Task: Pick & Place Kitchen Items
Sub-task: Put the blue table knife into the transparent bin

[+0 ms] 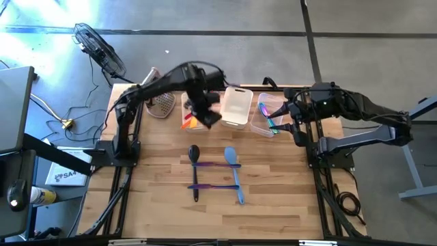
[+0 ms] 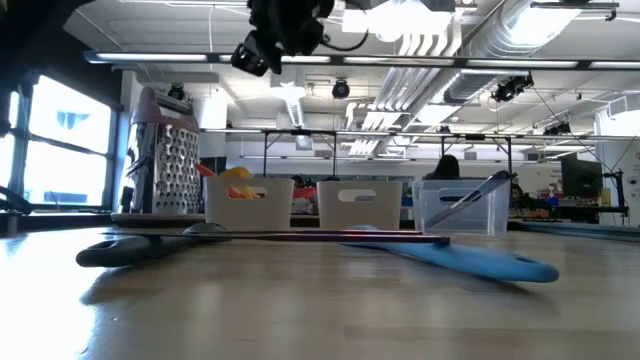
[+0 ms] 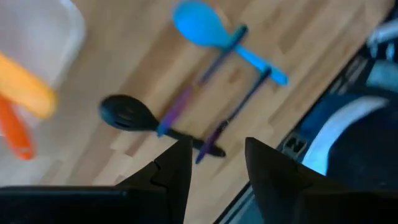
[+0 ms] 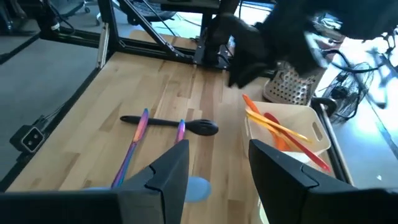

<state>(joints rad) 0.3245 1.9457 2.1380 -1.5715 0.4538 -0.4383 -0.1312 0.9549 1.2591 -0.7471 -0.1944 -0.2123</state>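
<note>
while the left gripper [image 1: 205, 113] is held in the air above the table [image 1: 273, 198], beside the left bin [image 1: 193, 117], its fingers [image 3: 177, 171] are seen parted with nothing between them. the right gripper [image 1: 295, 121] is kept near the right bin [image 1: 268, 117] at the table's edge, its fingers [image 4: 171, 171] likewise spread and empty.

four utensils are laid out on the bare wood (crossing one another in a loose grid): a dark spoon [image 1: 194, 154], a blue spatula [image 1: 231, 157], and two slim purple utensils [image 1: 213, 165] set across their handles. from the left wrist view the dark spoon [image 3: 127, 115] and the blue spatula [image 3: 202, 26] are seen just ahead of the fingers.

orange and red utensils [image 4: 280, 132] are found in the left bin, and a few coloured utensils [image 1: 268, 116] in the right bin. the middle bin [image 1: 237, 106] is placed between them, and a grater [image 1: 162, 104] is stood just beside the left bin.
</note>
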